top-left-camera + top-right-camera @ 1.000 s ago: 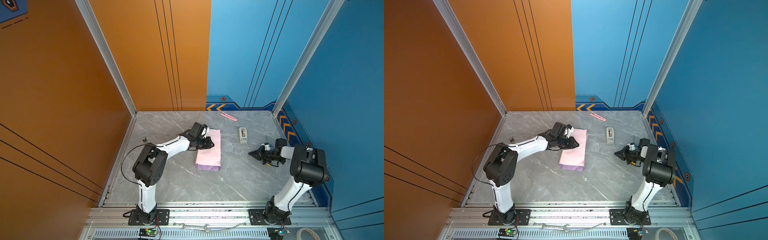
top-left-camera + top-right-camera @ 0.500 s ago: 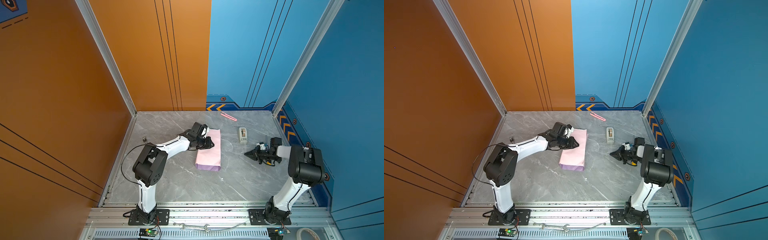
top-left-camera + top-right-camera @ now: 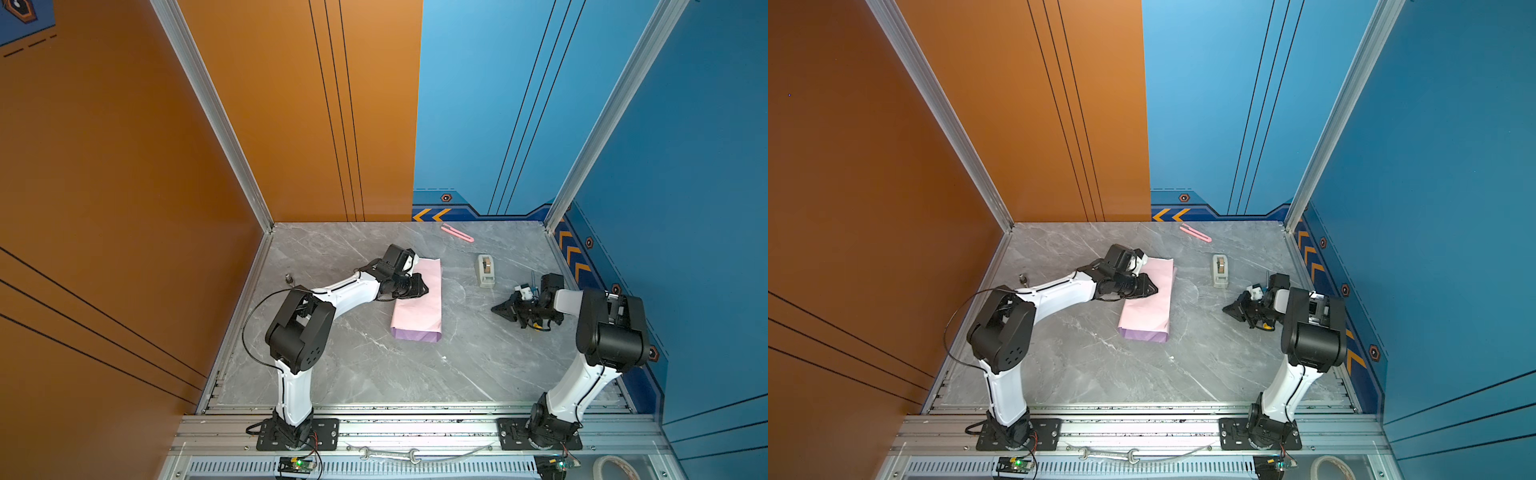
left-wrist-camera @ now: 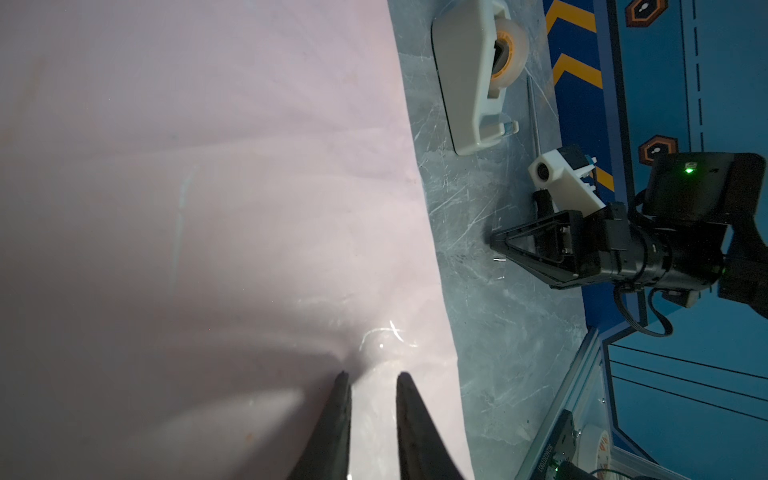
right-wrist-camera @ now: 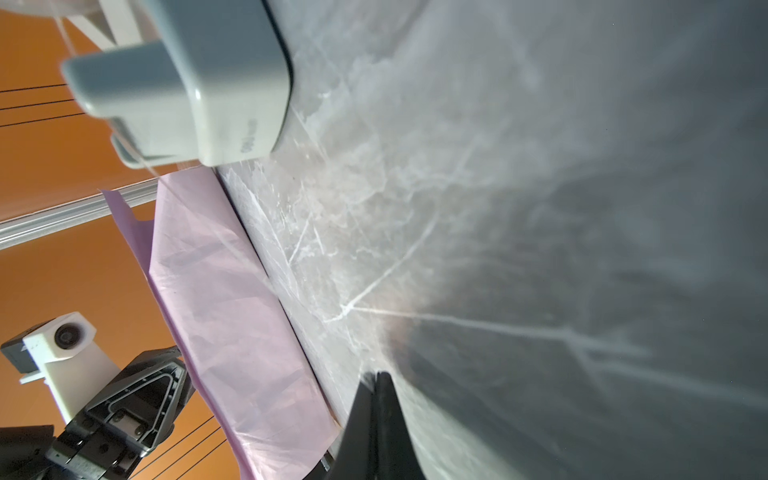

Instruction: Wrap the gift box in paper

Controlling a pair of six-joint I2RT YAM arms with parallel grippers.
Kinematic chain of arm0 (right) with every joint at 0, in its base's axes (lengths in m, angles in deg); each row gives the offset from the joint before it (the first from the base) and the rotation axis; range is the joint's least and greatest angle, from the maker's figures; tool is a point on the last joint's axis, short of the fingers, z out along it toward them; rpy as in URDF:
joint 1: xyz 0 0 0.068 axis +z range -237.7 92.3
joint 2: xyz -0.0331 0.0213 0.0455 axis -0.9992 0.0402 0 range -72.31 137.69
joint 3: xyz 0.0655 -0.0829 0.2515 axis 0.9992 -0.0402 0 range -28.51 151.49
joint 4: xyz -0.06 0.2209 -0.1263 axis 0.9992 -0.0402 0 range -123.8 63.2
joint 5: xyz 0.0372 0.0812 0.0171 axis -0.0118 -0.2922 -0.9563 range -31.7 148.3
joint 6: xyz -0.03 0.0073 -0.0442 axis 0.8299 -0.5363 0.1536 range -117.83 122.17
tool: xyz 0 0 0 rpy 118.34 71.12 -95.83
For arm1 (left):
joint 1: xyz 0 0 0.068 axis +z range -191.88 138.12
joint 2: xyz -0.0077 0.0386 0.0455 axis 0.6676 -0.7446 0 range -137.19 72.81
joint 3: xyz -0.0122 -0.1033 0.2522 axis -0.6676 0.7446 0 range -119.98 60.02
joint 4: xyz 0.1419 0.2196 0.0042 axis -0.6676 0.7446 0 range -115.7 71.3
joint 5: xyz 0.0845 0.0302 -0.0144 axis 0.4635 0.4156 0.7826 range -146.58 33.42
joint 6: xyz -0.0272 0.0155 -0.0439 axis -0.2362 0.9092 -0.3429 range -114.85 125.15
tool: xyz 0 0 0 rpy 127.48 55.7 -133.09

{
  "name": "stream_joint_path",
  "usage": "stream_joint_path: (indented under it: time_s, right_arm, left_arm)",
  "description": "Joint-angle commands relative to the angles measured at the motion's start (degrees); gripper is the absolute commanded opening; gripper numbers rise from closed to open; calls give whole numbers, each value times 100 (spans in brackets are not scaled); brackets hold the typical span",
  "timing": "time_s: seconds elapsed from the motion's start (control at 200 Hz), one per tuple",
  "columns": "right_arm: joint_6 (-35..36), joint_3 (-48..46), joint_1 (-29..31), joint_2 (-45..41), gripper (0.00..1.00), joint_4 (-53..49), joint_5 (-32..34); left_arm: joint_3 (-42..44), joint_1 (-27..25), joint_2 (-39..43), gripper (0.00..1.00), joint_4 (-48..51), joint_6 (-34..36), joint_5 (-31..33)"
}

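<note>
Paper (image 3: 417, 299), pale pink side up with a lilac strip along its near edge, is seen folded into a long flat parcel near the middle of the grey table (image 3: 374, 374) in both top views. The gift box is not visible anywhere and is judged to be hidden inside the fold. The left gripper (image 4: 370, 376) is laid on the parcel's top, nearer its far end. Its jaws are a narrow gap apart and the tips are pressed onto the sheet, so that soft creases radiate from them; no paper is seen caught between them. The right gripper (image 5: 376, 374) is pressed together and empty, held low over bare table, well apart from the parcel and near the beige tape dispenser (image 3: 485, 270). A pink cutter (image 3: 457, 232) is left by the back wall. The step in hand is judged to be the pinning of the folded flap while tape is fetched. For that to be done well, the downward press is best applied lightly and straight, since thin paper is easily dragged or torn by a sideways push and the box beneath may be slid. The seam should be held flat close to where tape is to be laid. The right claw must be spread before the tape's free end can be taken. The dispenser looks light and may be shifted if the strip is pulled without a downward tearing motion.
</note>
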Motion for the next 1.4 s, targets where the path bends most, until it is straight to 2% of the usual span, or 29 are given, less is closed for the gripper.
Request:
stream_joint_path:
  time_s: [0.0, 0.145, 0.355, 0.601, 0.811, 1.121, 1.237, 1.397]
  right_arm:
    - [83, -97, 125, 42, 0, -1015, 445]
    - [-27, -62, 277, 44, 0, -978, 506]
    - [-332, -33, 582, 190, 0, -611, 266]
    - [-112, -103, 132, 71, 0, -854, 547]
    - [59, -212, -95, 78, 0, -927, 430]
    - [-433, -172, 657, 121, 0, -403, 6]
    - [-372, -167, 412, 84, 0, -479, 56]
    - [160, -123, -212, 117, 0, -1033, 106]
  left_arm:
    - [127, -63, -221, 23, 567, 13, 232]
    - [130, -61, -211, 23, 550, -2, 234]
    - [145, -62, -203, 23, 531, 4, 228]
    - [184, -62, -165, 23, 507, -3, 233]
    - [198, -59, -150, 23, 492, 0, 245]
    - [172, -60, -154, 23, 491, -10, 239]
    - [145, -63, -178, 23, 496, -4, 211]
    - [127, -57, -191, 23, 492, -1, 218]
